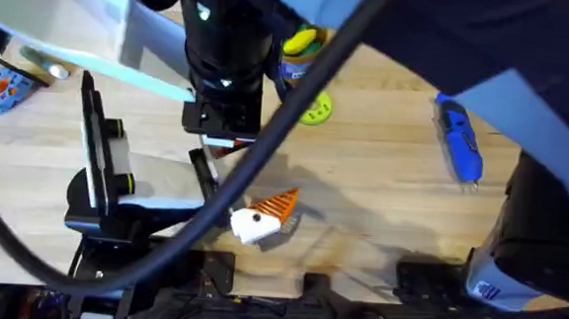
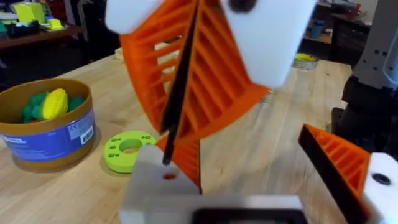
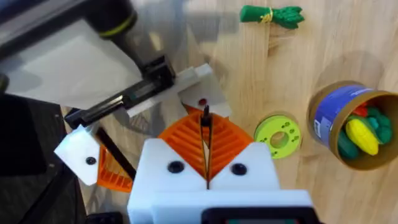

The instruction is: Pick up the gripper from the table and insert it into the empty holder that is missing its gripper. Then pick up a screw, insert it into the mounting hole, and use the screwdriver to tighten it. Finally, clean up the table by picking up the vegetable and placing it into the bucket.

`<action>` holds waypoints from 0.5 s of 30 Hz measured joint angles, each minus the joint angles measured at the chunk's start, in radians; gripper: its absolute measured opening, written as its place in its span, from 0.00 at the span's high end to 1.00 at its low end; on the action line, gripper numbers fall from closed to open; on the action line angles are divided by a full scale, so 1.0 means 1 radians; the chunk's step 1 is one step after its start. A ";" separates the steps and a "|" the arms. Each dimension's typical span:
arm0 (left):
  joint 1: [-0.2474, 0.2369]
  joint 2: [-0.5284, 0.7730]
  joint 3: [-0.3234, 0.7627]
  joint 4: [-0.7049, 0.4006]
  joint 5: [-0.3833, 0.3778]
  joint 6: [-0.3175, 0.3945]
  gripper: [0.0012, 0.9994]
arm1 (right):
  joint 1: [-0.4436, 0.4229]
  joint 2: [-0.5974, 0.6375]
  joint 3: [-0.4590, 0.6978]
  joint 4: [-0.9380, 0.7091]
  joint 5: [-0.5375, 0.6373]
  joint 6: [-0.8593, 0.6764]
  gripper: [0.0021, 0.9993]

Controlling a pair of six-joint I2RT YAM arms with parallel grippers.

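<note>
Screw [image 3: 204, 117], seemingly, is held clenched in the right gripper [image 3: 206, 132] over the holder [image 3: 200, 96]; screwdriver [image 1: 459, 141] and vegetable [image 3: 272, 15] are left untouched on the tabletop [image 1: 381, 195]

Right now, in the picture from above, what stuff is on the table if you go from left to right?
Lime-green disc → blue screwdriver. The bucket is left out, since the arm and its cable hide most of it.
</note>
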 joint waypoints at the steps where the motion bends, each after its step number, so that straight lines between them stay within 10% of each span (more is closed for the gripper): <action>1: 0.000 0.000 0.000 0.000 0.000 0.000 0.01 | 0.000 0.002 0.000 0.000 0.000 0.001 1.00; 15: 0.000 0.000 0.000 0.000 0.000 0.000 0.01 | 0.000 0.015 0.000 -0.006 0.000 0.008 1.00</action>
